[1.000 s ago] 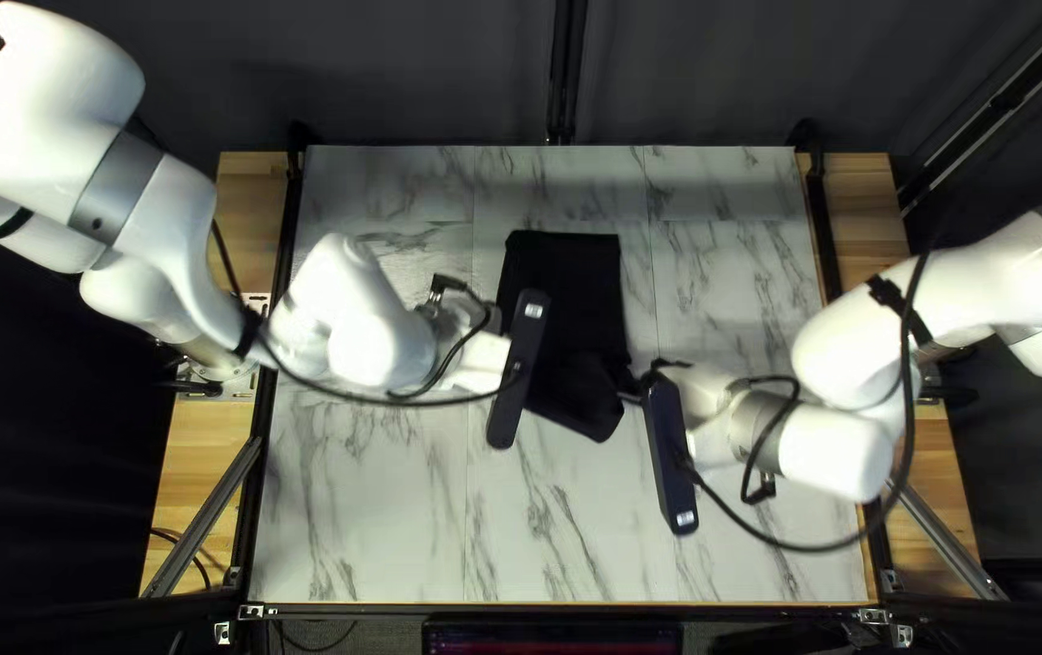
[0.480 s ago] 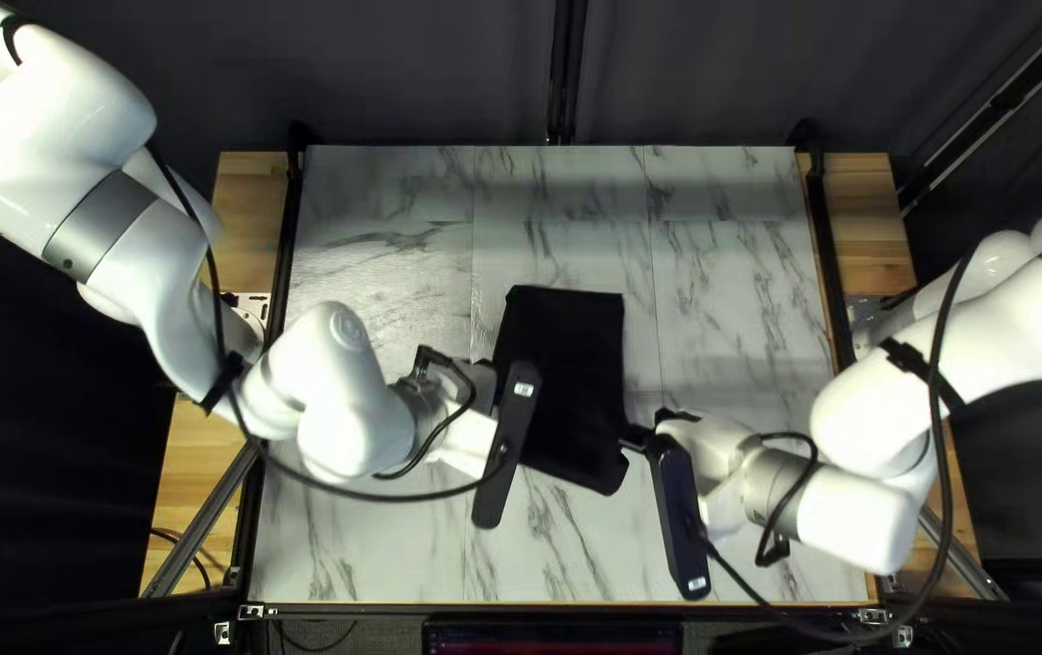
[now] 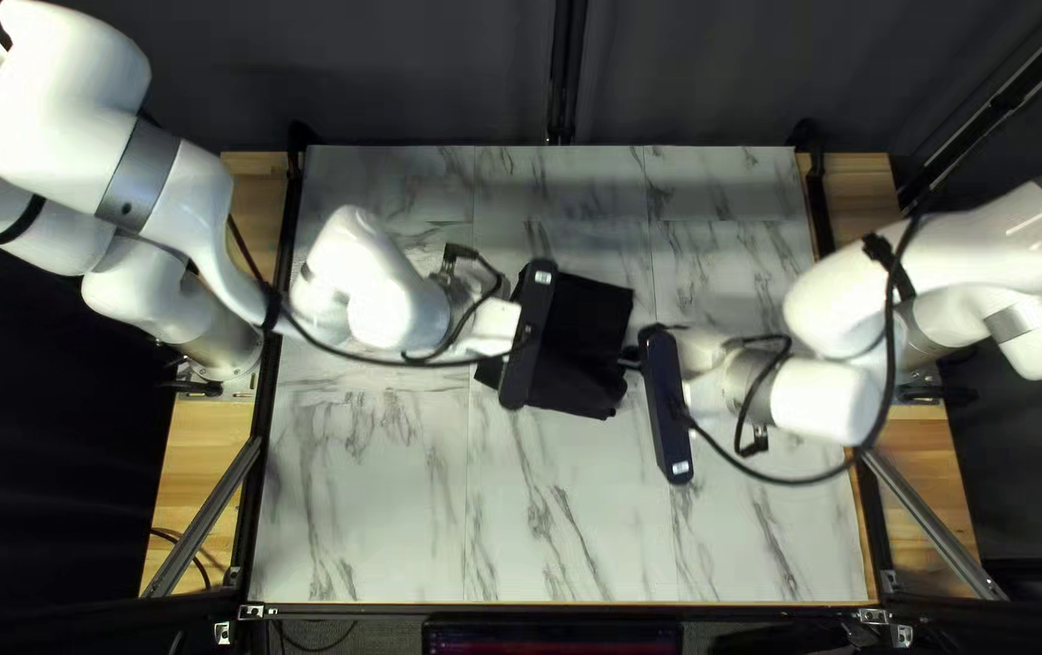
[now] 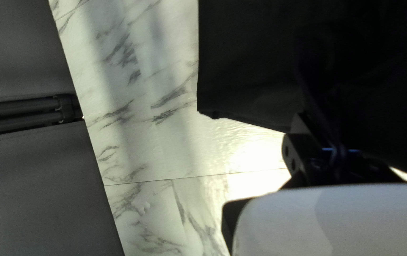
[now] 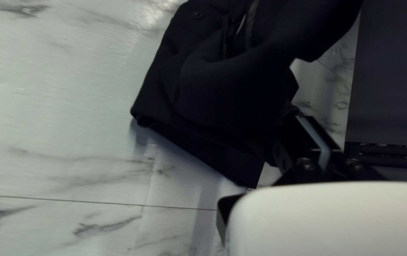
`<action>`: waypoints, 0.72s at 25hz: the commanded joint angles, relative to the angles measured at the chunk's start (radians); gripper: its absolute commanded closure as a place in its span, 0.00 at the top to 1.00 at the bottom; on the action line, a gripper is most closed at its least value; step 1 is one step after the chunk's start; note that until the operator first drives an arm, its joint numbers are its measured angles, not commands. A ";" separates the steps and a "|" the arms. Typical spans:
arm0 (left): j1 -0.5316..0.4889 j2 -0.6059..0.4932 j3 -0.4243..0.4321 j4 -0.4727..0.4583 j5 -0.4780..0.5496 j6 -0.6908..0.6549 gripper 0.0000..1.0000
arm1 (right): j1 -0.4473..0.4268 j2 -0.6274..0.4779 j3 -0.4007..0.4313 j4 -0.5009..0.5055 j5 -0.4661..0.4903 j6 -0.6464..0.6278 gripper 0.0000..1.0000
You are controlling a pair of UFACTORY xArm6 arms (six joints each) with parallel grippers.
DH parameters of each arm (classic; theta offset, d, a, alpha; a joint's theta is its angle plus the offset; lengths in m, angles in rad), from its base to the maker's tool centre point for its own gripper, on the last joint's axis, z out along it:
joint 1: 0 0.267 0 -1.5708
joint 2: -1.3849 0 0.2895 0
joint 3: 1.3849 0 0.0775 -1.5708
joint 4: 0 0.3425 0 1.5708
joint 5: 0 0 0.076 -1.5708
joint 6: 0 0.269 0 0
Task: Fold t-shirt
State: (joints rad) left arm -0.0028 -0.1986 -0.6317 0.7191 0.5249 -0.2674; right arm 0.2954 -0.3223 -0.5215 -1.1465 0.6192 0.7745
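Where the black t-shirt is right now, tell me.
In the top left view, the black t-shirt is near the middle of the table, between my left arm and my right arm.

Left arm [image 3: 175,182], right arm [image 3: 970,273] bent inward, grip states unclear

This looks like a robotics lab, or a workshop corner fitted out as one: a white jointed robot arm [image 3: 66,115] stands at the left edge of the marble-patterned worktop [image 3: 363,522] and a second white arm [image 3: 994,279] at its right. Wooden boards [image 3: 208,427], metal struts [image 3: 203,519] and loose black cables [image 3: 788,482] flank it, a plain dark curtain [image 3: 363,73] hangs behind the far edge, and what seems a screen [image 3: 551,641] sits at the near side.
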 commanded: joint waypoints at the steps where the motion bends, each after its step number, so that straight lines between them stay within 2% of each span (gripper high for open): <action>1: 0.072 0.048 -0.020 -0.002 -0.067 0.060 0.00 | -0.008 -0.024 0.019 0.026 0.003 -0.027 0.00; 7: 0.173 0.166 -0.068 -0.027 -0.186 0.158 0.00 | -0.068 -0.022 0.067 -0.010 -0.062 0.002 0.00; 14: 0.236 0.229 -0.108 -0.113 -0.238 0.294 0.00 | -0.142 -0.042 0.116 -0.037 -0.126 0.004 0.00; 18: 0.261 0.281 -0.139 -0.144 -0.269 0.341 0.00 | -0.194 -0.028 0.145 -0.104 -0.183 0.057 0.00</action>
State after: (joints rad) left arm 0.2471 0.0580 -0.7550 0.5938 0.2718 0.0494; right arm 0.1244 -0.3569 -0.3908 -1.2179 0.4640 0.8038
